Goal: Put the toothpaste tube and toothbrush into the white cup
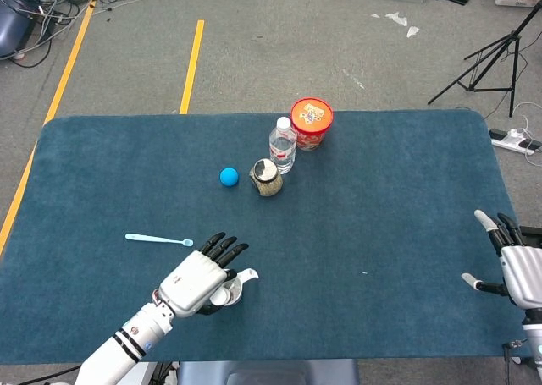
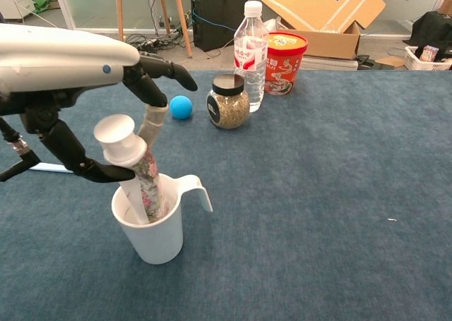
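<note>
The white cup (image 2: 159,233) stands near the table's front edge; in the head view my left hand (image 1: 199,281) covers part of the cup (image 1: 240,285). The toothpaste tube (image 2: 145,176) stands tilted inside it, white cap up. My left hand (image 2: 85,67) pinches the tube just below the cap between the thumb and one bent finger, while the other fingers (image 2: 169,68) stretch out. The light blue toothbrush (image 1: 158,239) lies flat on the cloth to the left of that hand, and its toothbrush handle (image 2: 49,168) shows behind the thumb. My right hand (image 1: 512,265) hovers open at the table's right edge.
Toward the back middle stand a water bottle (image 1: 283,145), a red snack tub (image 1: 311,123), a small jar (image 1: 267,178) and a blue ball (image 1: 229,177). The blue table cloth (image 1: 381,233) stretches between my two hands.
</note>
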### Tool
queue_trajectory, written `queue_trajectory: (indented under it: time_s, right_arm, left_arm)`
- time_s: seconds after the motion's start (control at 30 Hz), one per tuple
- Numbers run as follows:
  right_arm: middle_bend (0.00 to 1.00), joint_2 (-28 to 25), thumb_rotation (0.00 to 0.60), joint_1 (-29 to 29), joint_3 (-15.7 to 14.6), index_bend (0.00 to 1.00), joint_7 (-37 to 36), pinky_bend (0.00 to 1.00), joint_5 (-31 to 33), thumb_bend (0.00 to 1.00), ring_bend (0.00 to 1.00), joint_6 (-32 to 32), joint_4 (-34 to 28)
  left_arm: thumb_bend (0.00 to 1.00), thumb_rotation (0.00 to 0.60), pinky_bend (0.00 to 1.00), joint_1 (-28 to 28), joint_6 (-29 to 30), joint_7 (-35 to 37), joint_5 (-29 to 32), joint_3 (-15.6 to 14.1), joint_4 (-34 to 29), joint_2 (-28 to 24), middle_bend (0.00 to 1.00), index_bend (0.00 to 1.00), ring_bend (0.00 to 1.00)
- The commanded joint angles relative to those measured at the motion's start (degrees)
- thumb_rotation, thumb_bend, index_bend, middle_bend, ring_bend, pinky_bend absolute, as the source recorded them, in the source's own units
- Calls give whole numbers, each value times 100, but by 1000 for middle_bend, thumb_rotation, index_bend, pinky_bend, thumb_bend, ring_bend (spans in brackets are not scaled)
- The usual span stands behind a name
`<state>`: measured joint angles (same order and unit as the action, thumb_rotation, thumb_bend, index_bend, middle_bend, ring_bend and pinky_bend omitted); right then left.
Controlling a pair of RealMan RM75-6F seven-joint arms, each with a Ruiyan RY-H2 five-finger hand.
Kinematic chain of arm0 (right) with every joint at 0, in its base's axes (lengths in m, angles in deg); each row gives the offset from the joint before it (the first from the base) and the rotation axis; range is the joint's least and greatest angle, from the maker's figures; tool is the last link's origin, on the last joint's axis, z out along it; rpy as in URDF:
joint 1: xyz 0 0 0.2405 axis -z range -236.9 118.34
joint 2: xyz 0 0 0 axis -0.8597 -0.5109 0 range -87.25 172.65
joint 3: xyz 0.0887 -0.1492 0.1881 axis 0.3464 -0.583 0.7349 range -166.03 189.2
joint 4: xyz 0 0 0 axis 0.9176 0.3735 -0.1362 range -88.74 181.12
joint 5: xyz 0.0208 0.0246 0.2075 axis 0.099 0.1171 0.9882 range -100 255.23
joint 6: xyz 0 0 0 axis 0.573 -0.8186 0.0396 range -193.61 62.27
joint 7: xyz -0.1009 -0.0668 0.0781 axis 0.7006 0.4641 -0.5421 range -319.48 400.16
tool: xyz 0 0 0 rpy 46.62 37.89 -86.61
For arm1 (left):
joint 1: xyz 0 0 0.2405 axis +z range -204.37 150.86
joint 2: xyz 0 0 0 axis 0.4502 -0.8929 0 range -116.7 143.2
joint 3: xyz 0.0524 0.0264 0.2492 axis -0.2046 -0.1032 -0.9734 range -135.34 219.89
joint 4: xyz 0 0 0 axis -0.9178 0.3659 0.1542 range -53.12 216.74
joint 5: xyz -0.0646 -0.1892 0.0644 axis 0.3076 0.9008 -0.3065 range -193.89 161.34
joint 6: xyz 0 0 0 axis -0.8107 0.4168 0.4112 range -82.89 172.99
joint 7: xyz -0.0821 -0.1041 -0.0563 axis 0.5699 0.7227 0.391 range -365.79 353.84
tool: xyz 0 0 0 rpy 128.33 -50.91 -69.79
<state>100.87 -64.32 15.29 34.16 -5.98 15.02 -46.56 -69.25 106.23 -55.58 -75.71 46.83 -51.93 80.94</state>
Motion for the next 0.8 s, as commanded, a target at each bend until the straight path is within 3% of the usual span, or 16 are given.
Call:
queue_trajectory:
  time_s: [0.03,0.27,0.43,0.8]
  right_arm:
    - [184,3,600,-3,1,43,6,625,5,0,72,-6,1]
    - [184,3,600,-7,3,43,6,625,13,0,72,-14,0]
    - [184,7,600,-14,4,43,22,625,25,0,72,-29,0]
    - [184,7,600,-21,6,43,41,625,42,0,72,-46,-6]
  left_arm:
    - [371,600,45,-70,33,9,52,-18,90,75,93,572,10]
    - [368,600,46,-146,68,145,24,-84,251,110,93,436,10]
    - [263,600,48,-157,103,254,-68,-141,307,81,94,309,11]
    - [251,600,52,-113,232,405,-240,-266,294,-48,96,254,14]
